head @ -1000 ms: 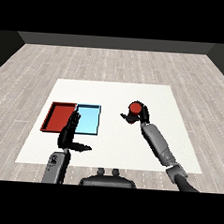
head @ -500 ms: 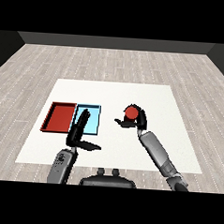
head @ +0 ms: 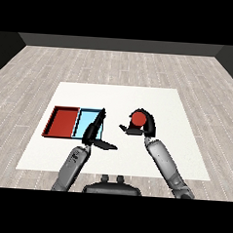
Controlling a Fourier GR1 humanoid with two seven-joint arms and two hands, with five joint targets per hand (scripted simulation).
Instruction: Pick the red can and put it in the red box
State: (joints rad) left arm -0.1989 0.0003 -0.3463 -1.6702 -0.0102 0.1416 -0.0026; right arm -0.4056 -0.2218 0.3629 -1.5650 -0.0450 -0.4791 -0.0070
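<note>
Head view. My right hand is curled round the red can, fingers wrapped over its right side and thumb reaching out to its left. The can is held above the white table, right of the two trays and well apart from them. It is upright as far as I can tell, with its red top facing me.

My left hand is released: fingers straight and pointing away from me, thumb stuck out to the right, grasping nothing. The fingers lie over the right edge of the light blue tray; whether they touch it I cannot tell.

The red tray lies at the left, touching the light blue tray side by side. My right forearm comes in from the near right, my left forearm from the near left.
</note>
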